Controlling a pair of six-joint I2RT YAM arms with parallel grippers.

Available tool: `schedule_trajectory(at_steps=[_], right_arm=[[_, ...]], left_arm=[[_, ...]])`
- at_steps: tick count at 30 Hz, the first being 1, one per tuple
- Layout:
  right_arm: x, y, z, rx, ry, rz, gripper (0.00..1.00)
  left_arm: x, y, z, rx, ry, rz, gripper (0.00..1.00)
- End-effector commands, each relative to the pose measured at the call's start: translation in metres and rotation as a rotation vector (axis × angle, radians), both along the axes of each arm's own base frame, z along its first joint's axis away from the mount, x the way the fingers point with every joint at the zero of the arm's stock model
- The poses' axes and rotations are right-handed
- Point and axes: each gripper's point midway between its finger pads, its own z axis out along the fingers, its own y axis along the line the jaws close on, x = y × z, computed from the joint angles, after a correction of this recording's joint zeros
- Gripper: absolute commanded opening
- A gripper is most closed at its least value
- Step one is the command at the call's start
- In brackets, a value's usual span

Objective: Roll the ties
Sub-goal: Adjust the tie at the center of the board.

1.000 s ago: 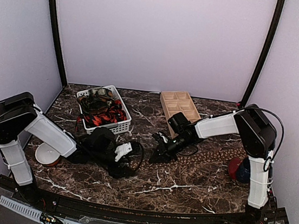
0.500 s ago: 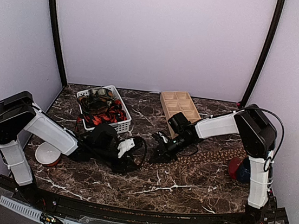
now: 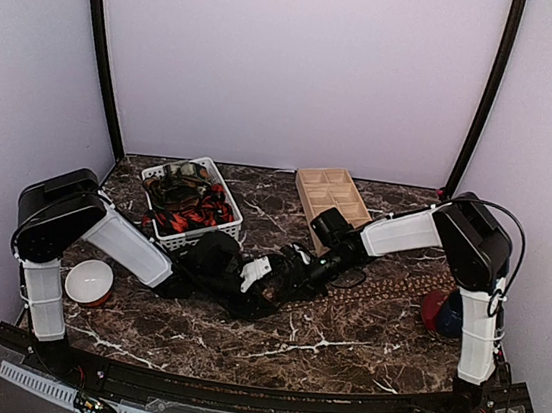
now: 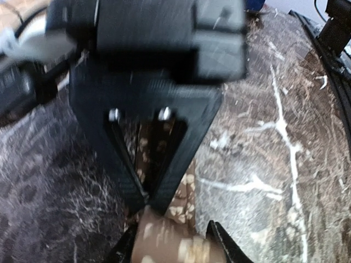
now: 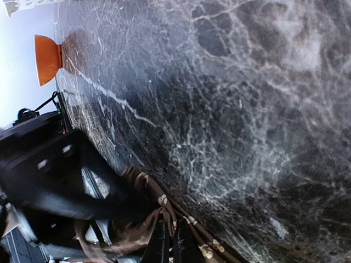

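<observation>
A brown tie with tan dots (image 3: 388, 281) lies stretched across the marble table, from the centre toward the right. My right gripper (image 3: 295, 272) is shut on the tie's left end; the wrist view shows its fingertips (image 5: 170, 241) pinching folded brown fabric (image 5: 164, 205). My left gripper (image 3: 269, 276) has reached across and meets it nose to nose. In the left wrist view its fingers (image 4: 222, 244) flank the bunched tie end (image 4: 170, 241), just below the right gripper's closed tips (image 4: 148, 203). More ties, red-and-black and dark, fill a white basket (image 3: 224, 222).
A wooden compartment box (image 3: 333, 195) stands behind the right gripper. A white bowl (image 3: 90, 282) sits at the left, by the left arm's base, and shows orange in the right wrist view (image 5: 48, 57). A red and blue object (image 3: 444, 313) sits by the right arm's base.
My left arm has moved a little further right, and its gripper has closed in on the tie end held by the right gripper. The right arm has stayed put.
</observation>
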Motion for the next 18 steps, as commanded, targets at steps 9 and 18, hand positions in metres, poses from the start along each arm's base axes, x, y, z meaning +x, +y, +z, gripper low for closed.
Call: schedule_trajectory(at_steps=[9, 18], right_arm=[[-0.003, -0.017, 0.006, -0.029, -0.015, -0.036, 0.07], [-0.006, -0.012, 0.002, -0.017, 0.008, -0.022, 0.02]], left_arm=[[-0.01, 0.022, -0.027, 0.102, 0.026, 0.017, 0.36], [-0.015, 0.035, 0.01, 0.021, -0.041, 0.044, 0.64]])
